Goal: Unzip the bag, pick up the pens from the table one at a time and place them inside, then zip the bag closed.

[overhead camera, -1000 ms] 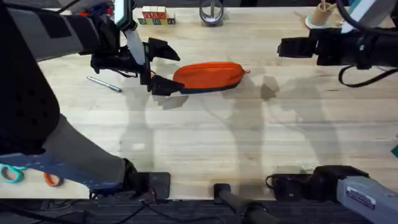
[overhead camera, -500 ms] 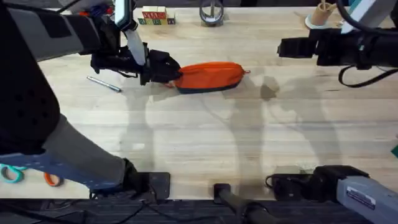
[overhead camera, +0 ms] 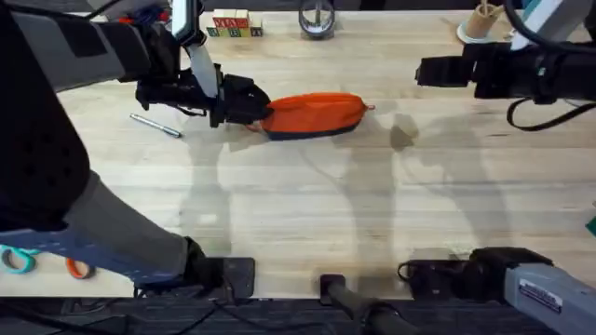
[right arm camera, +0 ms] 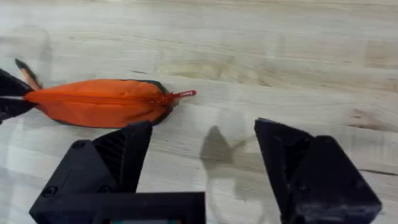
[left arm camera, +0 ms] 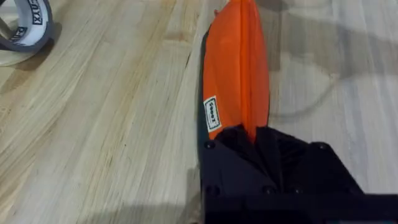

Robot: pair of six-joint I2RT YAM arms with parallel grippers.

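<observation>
The orange bag [overhead camera: 315, 113] lies on the table [overhead camera: 307, 214] with its zipper closed and the small pull [overhead camera: 370, 108] at its right end. My left gripper [overhead camera: 250, 104] is shut on the bag's left end; in the left wrist view its fingers [left arm camera: 273, 149] clamp the bag [left arm camera: 236, 68] along the top seam. A silver pen [overhead camera: 155, 125] lies to the left of that arm. By the bag's left end in the right wrist view, an orange pen with a dark tip [right arm camera: 25, 73] lies on the wood. My right gripper [overhead camera: 430, 72] hovers open to the right of the bag [right arm camera: 102, 102], apart from the pull [right arm camera: 183, 94].
Wooden blocks [overhead camera: 233, 25], a tape roll [overhead camera: 317, 20] and a cup of sticks [overhead camera: 480, 23] line the far edge. Scissors with orange and teal handles [overhead camera: 37, 262] lie at the near left. The same tape roll [left arm camera: 25, 28] lies well beyond the bag.
A second ago the left gripper's fingers were spread around the bag's left end; they have since shut on it. The right arm has not moved.
</observation>
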